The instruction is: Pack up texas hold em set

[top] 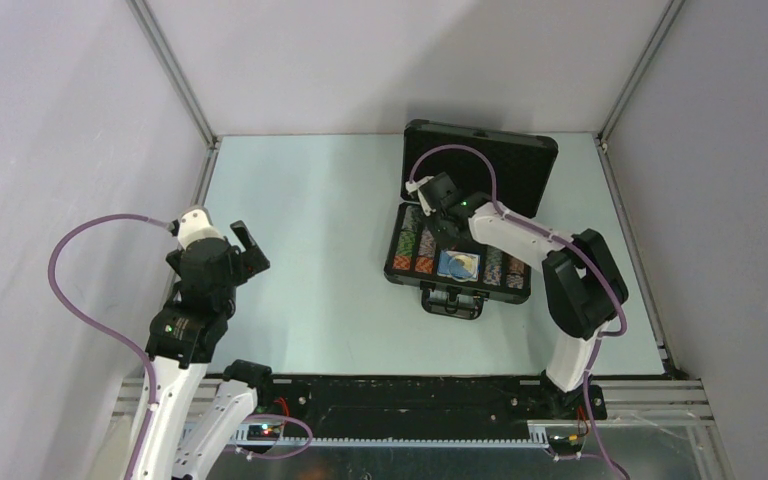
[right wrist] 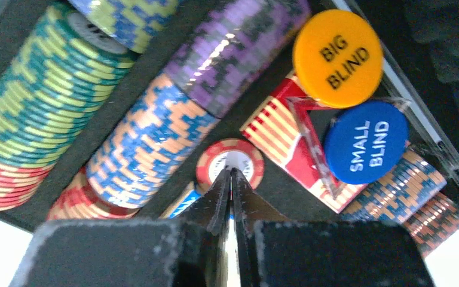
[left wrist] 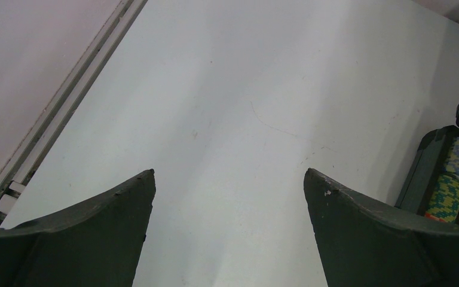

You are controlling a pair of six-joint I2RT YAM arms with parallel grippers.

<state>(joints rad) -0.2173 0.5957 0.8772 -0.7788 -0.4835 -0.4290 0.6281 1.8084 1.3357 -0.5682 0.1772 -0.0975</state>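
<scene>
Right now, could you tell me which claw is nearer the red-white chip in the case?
The right. The right claw is directly above the red-white chip inside the case; the left claw hangs open over the table, far left of it.

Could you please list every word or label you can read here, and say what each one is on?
"BIG BLIND": on the orange disc.
"SMALL BLIND": on the blue disc.
The print at the centre of the red-white chip is too blurred to read.
The top and left wrist views show no readable text.
</scene>
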